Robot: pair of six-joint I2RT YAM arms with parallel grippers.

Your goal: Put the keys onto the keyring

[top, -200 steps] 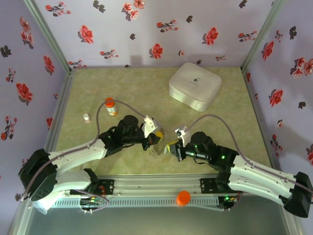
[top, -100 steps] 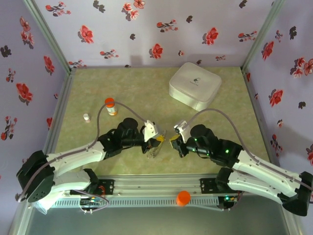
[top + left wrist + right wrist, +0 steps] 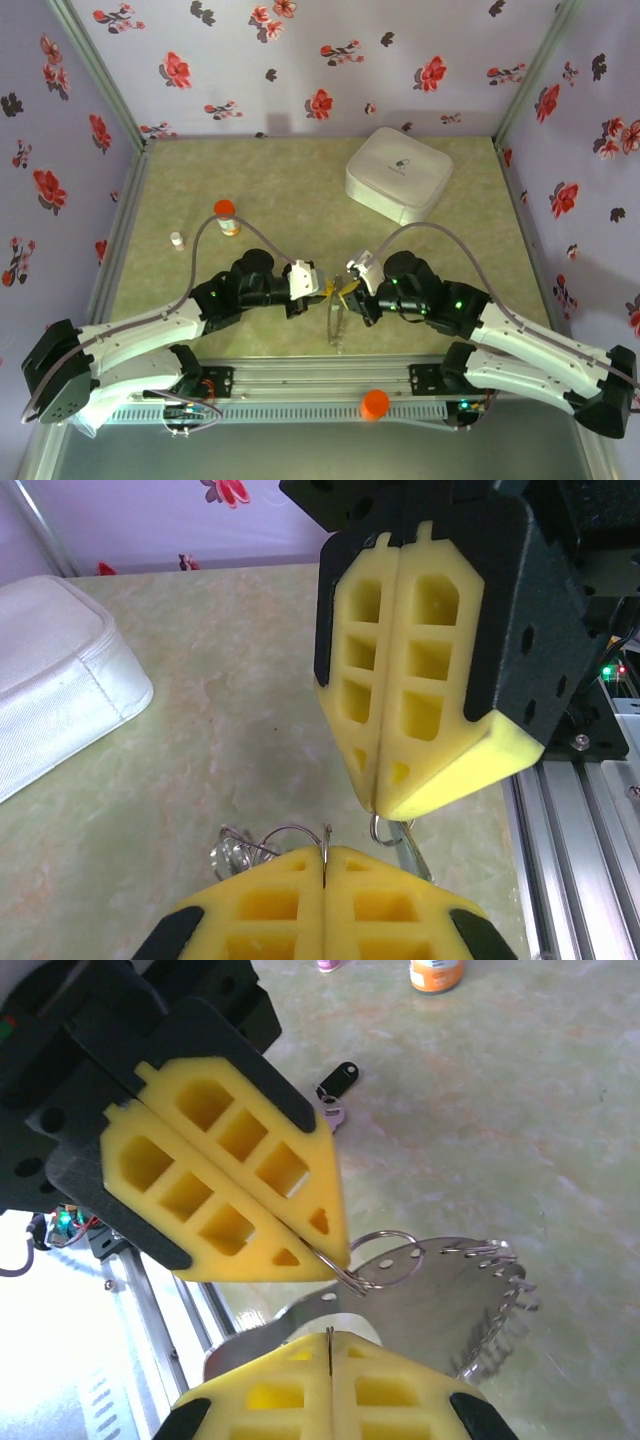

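Heads up: both your claws are close together, nose to nose. The left claw (image 3: 327,1247) is pinching the keyring (image 3: 384,1257) by its thin wire. The right claw (image 3: 380,798) has a bite on the same bundle from the other side, and a shiny metal piece (image 3: 455,1305) dangles below them.

My worry is how tiny that hold is, right at the very ends of the claws. Any twist or pull apart could pop the wire out and drop the lot. They're also close enough to shove each other.

Bigger snag: the keys (image 3: 338,1080) are down on the surface (image 3: 300,190) past the left claw, and neither claw is free to fetch one.

Further out past the left claw there's a vial (image 3: 226,216), and a white box (image 3: 398,175) sits well beyond the right claw. Neither looks to be in your way.
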